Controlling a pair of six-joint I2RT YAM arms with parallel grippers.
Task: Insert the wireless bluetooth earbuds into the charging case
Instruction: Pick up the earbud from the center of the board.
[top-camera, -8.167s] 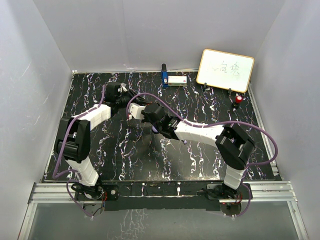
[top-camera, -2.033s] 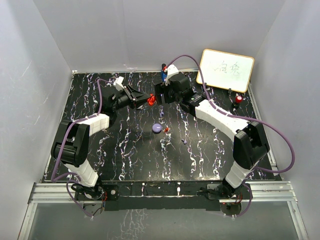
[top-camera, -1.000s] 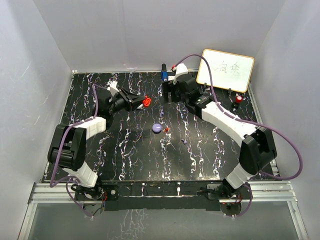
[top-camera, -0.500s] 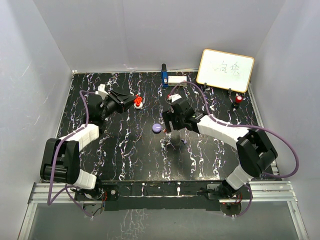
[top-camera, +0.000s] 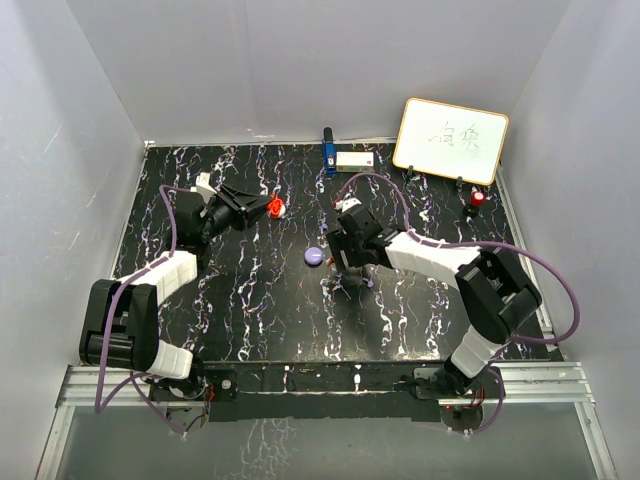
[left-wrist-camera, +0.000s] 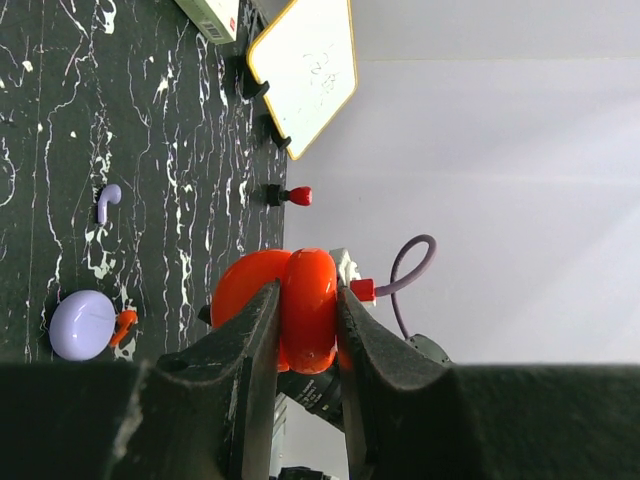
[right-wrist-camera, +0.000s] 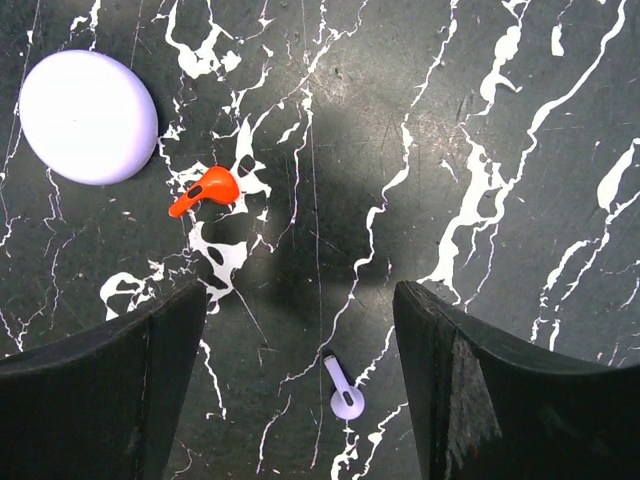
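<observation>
My left gripper (left-wrist-camera: 308, 300) is shut on a red round charging case (left-wrist-camera: 310, 305), held above the table at the back left (top-camera: 274, 206). My right gripper (right-wrist-camera: 300, 300) stands open just above the tabletop near the middle (top-camera: 349, 268). A small purple earbud (right-wrist-camera: 345, 395) lies on the table between its fingers, touching neither. A red earbud (right-wrist-camera: 205, 190) lies further out, next to a round purple case (right-wrist-camera: 88, 118), which shows in the top view (top-camera: 314, 256) just left of the right gripper.
A whiteboard (top-camera: 451, 140) stands at the back right, with a red-capped object (top-camera: 478, 199) in front of it. A white box (top-camera: 355, 160) and a blue item (top-camera: 328, 152) sit by the back wall. The table is black marble-patterned.
My right arm has swung from the back of the table down to the middle, over the earbuds. My left gripper has drawn back to the left with the red case.
</observation>
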